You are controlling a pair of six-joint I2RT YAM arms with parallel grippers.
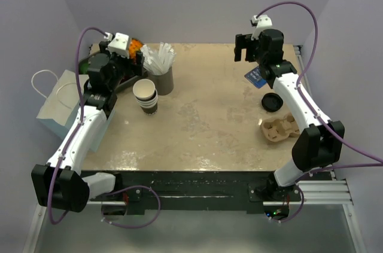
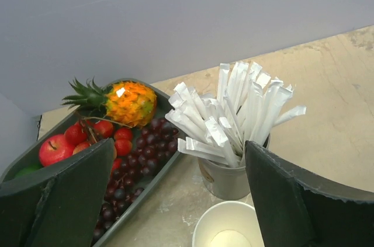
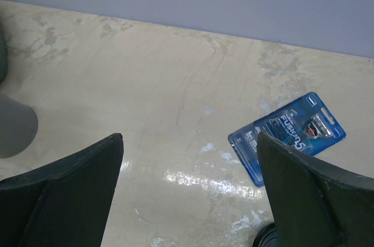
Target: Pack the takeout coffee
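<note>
Coffee (image 1: 271, 101) sits on the right of the table (image 1: 203, 127), black lid up, just beyond the carrier (image 1: 279, 127) and near the razor pack (image 3: 286, 136). Both pincers gape wide and hold nothing: left gripper (image 2: 178, 145) hangs over the sticks (image 2: 234, 107), right gripper (image 3: 188, 136) over bare surface. The right one looks the better placed — pull back over the coffee, take it by the body below the lid, squeeze gently — and keep it upright.
</note>
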